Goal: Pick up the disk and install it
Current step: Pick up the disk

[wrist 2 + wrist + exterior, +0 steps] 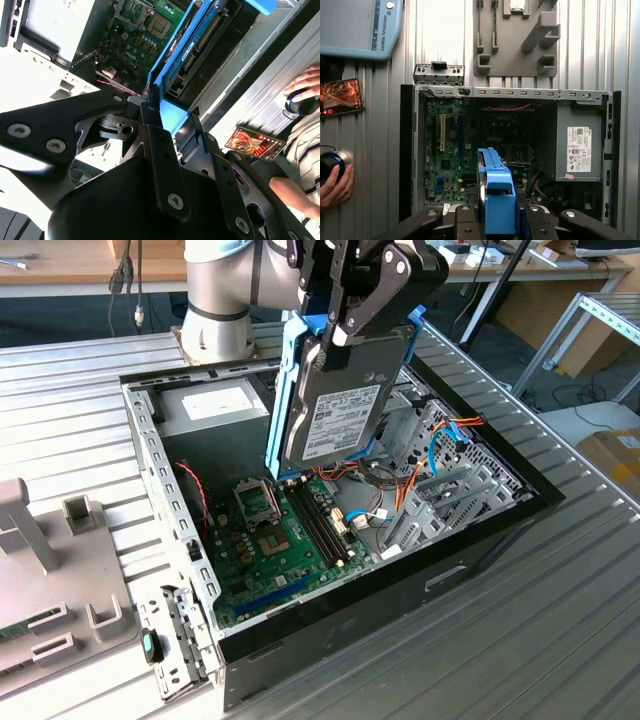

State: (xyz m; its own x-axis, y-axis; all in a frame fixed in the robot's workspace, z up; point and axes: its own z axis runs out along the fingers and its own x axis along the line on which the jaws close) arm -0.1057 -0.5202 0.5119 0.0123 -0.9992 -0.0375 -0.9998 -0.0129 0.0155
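The disk (345, 400) is a grey-metal drive with a white label and a light-blue rail frame. It hangs tilted on edge above the open computer case (150, 455), over the motherboard (270, 540). My gripper (335, 338) is shut on the disk's upper end, its black fingers (355, 310) clamping both faces. In both wrist views the disk's blue frame (197, 45) (497, 200) juts out from between the gripper (170, 125) (497, 222) fingers, pointing down into the case (510, 92). A metal drive cage (440, 490) with orange and blue cables sits at the exterior view's right inside the case.
A grey box with a white label (215, 405) (577, 150) fills one case corner. A grey fixture block (40, 570) and a small metal bracket (170, 640) lie on the ribbed table. A person's hand (335, 180), a phone (340, 97) and a grey pendant (360, 25) lie beside the case.
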